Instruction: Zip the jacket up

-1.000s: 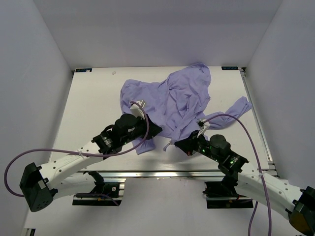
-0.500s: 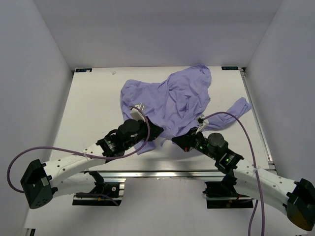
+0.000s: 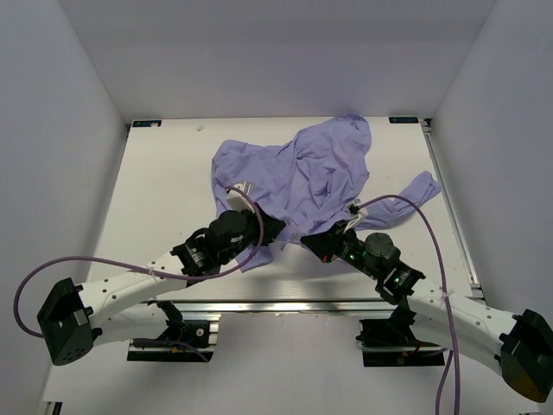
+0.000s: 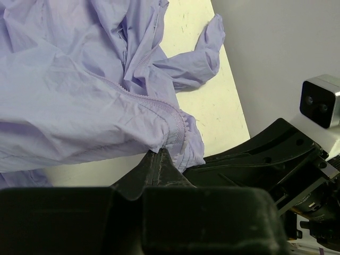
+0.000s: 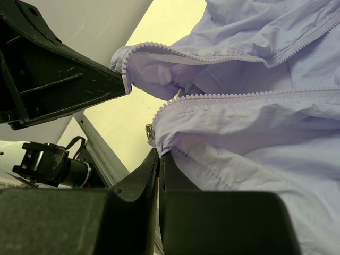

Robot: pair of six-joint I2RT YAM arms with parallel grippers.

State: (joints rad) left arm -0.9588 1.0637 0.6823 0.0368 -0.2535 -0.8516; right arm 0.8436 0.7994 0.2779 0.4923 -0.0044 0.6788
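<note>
The lavender jacket (image 3: 302, 173) lies crumpled and unzipped across the middle and back of the white table. My left gripper (image 3: 275, 230) is shut on the jacket's lower front edge beside one zipper track (image 4: 175, 125); its tips (image 4: 158, 154) pinch the hem. My right gripper (image 3: 313, 245) is shut on the other front edge; its tips (image 5: 159, 155) pinch the cloth just below the metal zipper slider (image 5: 149, 134). The two zipper tracks (image 5: 239, 95) run side by side, apart. The two grippers are close together near the table's front.
The table (image 3: 164, 207) has side rails and an aluminium front rail (image 3: 285, 304). White walls enclose the left, right and back. One sleeve (image 3: 419, 188) trails toward the right edge. Purple cables (image 3: 406, 207) loop over both arms.
The right gripper has moved toward the left one, with the jacket's front edges in them. The right gripper came left and back, the left one hardly moved.
</note>
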